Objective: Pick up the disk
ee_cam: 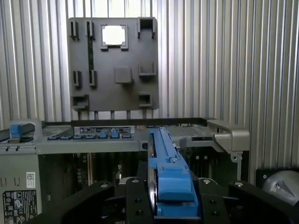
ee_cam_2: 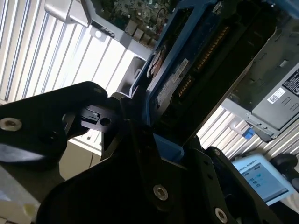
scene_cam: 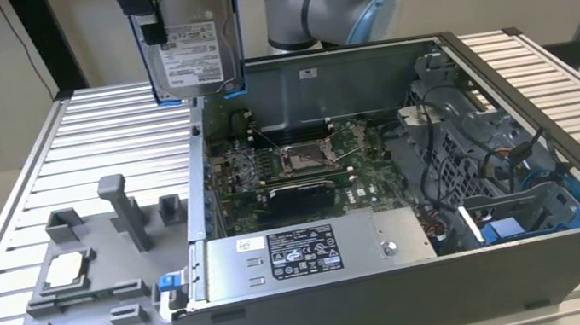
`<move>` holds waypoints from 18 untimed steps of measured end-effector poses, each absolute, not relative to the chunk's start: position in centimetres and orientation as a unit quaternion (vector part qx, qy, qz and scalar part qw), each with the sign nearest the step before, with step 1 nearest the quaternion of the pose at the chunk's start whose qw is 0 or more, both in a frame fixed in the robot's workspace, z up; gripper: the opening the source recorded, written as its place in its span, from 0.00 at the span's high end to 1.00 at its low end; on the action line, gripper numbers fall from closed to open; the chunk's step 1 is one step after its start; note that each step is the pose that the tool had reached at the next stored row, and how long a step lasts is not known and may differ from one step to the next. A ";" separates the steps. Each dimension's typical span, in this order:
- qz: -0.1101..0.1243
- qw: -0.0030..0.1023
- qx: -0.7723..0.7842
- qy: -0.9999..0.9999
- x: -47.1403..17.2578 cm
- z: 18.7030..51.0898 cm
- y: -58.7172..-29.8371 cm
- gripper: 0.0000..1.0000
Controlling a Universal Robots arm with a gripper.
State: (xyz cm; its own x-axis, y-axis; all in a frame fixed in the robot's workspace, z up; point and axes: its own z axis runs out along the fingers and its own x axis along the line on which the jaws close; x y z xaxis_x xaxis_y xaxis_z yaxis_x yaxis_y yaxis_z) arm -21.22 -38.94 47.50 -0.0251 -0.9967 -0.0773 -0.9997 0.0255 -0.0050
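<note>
Gripper (ee_cam: 174, 205), as you can see, is clamped on the disk (scene_cam: 192, 46), apparently by its blue bracket's edges, holding it upright and clear above the open computer case (scene_cam: 401, 288) below the gripper.

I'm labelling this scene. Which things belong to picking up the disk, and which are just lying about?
In the job: disk, held in the air; gripper, shut on it.
Lying about: computer case, grey tray, square chip on the tray, grey box.
</note>
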 end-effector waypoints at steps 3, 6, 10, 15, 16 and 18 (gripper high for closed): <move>0.025 0.029 -0.698 0.715 -19.9 47.5 -38.9 1.00; 0.025 0.029 -0.698 0.715 -18.5 47.5 -38.9 1.00; 0.025 0.029 -0.698 0.715 -16.7 47.5 -38.9 1.00; 0.025 0.029 -0.698 0.715 -14.4 47.5 -38.9 1.00; 0.025 0.029 -0.698 0.715 -14.0 47.5 -38.9 1.00; 0.025 0.029 -0.698 0.715 -13.1 47.5 -38.9 1.00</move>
State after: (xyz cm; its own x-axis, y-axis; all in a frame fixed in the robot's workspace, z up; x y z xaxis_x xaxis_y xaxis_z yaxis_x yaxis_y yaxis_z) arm -13.05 -38.95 47.49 -0.0249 -0.9967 -0.0774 -0.9997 0.0254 -0.0050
